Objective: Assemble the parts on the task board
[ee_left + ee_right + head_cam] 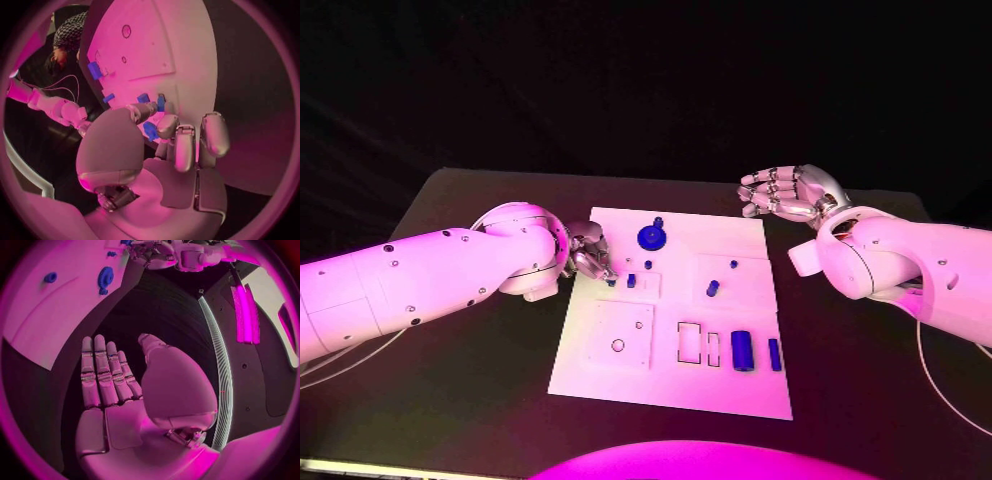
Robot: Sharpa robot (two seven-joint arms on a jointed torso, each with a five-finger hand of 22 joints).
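Observation:
The white task board point(672, 385) lies mid-table. My left hand point(589, 251) hovers at its left edge, thumb and a finger pinching a small blue part point(150, 131) low over the board point(181, 45). A blue gear point(652, 237) stands near the far edge, also seen as the gear point(105, 276). Small blue pegs point(713, 288) dot the board's middle, and two blue blocks point(741, 351) stand near the right front. My right hand point(790, 192) hangs past the far right corner; its fingers point(100, 375) are stretched out and hold nothing.
Two rectangular slots point(689, 342) and a round hole point(617, 345) sit in the board's near half. Black table point(459, 400) surrounds the board on all sides. My left forearm point(430, 275) crosses the table's left side.

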